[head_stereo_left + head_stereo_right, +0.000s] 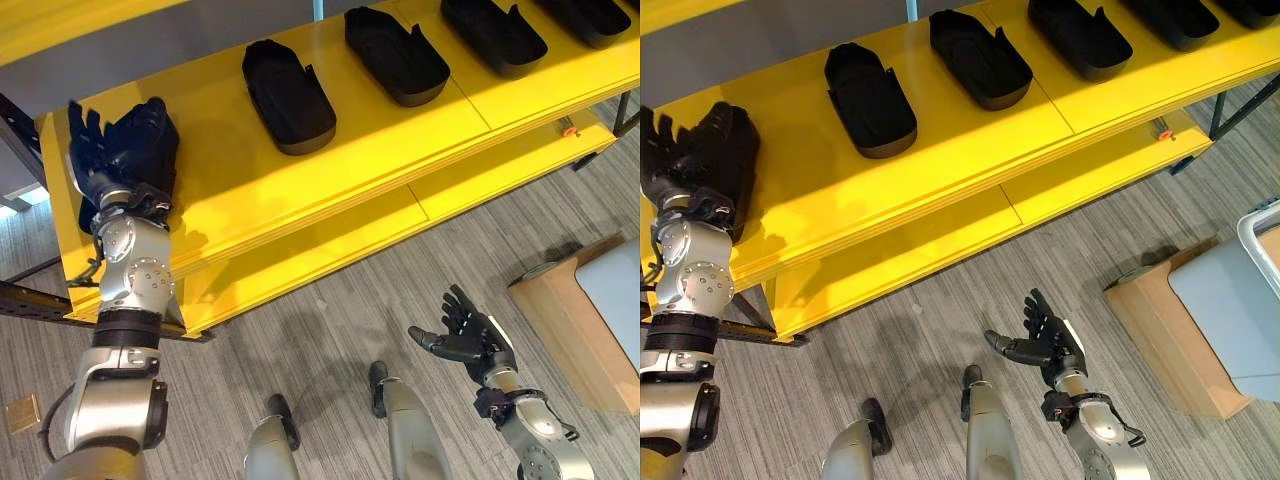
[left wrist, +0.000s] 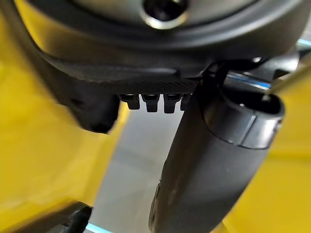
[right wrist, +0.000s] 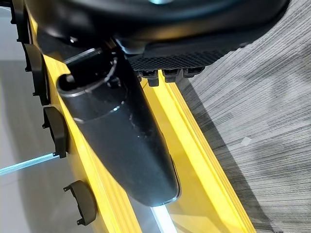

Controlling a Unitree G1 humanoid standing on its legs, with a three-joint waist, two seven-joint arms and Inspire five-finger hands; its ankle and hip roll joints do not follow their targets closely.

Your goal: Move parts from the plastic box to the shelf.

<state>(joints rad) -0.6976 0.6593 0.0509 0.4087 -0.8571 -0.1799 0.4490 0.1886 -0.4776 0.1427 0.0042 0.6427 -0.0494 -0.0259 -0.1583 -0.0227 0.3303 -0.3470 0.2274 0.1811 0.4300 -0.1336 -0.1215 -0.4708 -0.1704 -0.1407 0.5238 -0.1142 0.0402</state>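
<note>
The left hand [image 1: 105,150] is up over the near-left end of the yellow shelf [image 1: 400,150], and right beside its fingers sits a black part [image 1: 150,135], touching or nearly so. Those fingers are open, not wrapped round the part. Further along from that hand, a row of parts is already laid out: the nearest one [image 1: 288,95] a gap away, then another [image 1: 395,55], and more beyond. The right hand [image 1: 465,335] hangs low over the floor, well apart from the shelf, fingers spread and loose, holding nothing, with the box [image 1: 610,300] off to its outer side. My guess is the part is already placed and let go, so I'd say: lift straight off so the fingers don't drag it toward the shelf edge.
</note>
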